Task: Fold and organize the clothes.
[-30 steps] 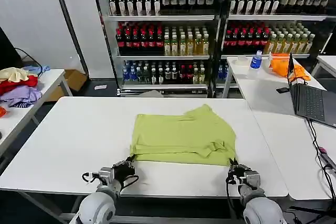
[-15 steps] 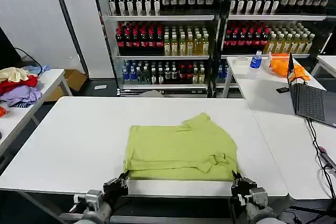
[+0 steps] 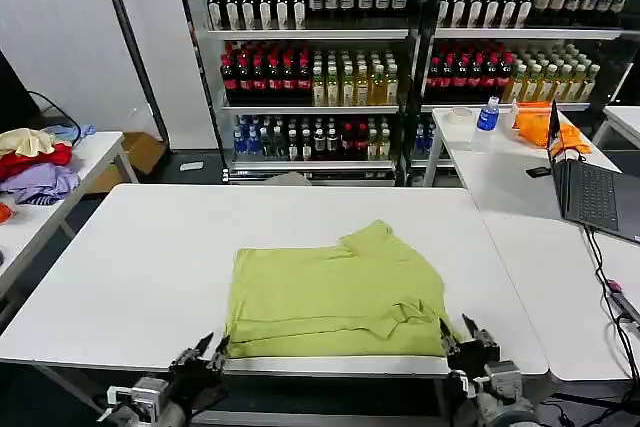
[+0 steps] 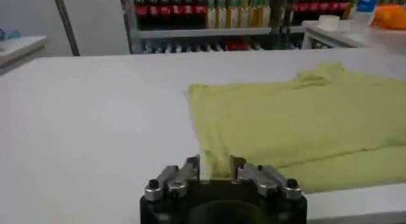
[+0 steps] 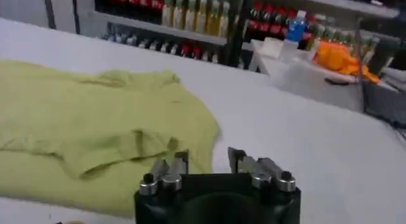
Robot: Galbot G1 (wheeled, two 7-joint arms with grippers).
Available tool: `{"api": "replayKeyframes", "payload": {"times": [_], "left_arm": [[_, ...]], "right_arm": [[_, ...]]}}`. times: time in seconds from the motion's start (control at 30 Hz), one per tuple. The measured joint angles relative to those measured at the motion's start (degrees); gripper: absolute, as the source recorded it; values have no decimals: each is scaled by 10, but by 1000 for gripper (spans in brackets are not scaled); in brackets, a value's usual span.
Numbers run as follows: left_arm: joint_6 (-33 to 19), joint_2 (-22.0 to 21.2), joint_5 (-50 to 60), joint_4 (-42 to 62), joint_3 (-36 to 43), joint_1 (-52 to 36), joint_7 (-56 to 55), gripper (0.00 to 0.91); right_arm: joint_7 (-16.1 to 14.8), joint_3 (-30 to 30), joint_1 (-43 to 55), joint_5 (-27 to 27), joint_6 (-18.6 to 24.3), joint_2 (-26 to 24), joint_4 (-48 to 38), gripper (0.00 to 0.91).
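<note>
The shirt (image 3: 335, 292) lies folded at the near edge of the table (image 3: 130, 257), its hem right at the lip, where both arms can reach its two near corners. The left claw (image 3: 210, 350) sits at the left corner, the right claw (image 3: 458, 333) at the right. Both stand wide open and seem to grip nothing, though the left wrist view leaves cloth between the fingers possible.

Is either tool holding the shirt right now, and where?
Neither: the left tool and right tool are both open, at the near corners of the lime T-shirt.
</note>
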Motion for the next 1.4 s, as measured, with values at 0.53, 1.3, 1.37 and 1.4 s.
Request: {"api": "replayKeyframes", "payload": {"times": [0.53,1.3,1.37,1.4], "left_arm": [[9,38,-76,152,60,-226,-12,907],[35,-11,-106,354,212,-461,-12,907],[35,-14,-105,362,220,-465,-9,907],[35,-16,-104,365,224,-467,-8,907]], "right_arm": [[43,-104,266,105,-16,19,-193,907],[48,-216,543,176,-23,95,-504,907],[46,-220,556,179,-23,102,-526,907],[45,-221,562,181,-23,106,-537,907]]}}
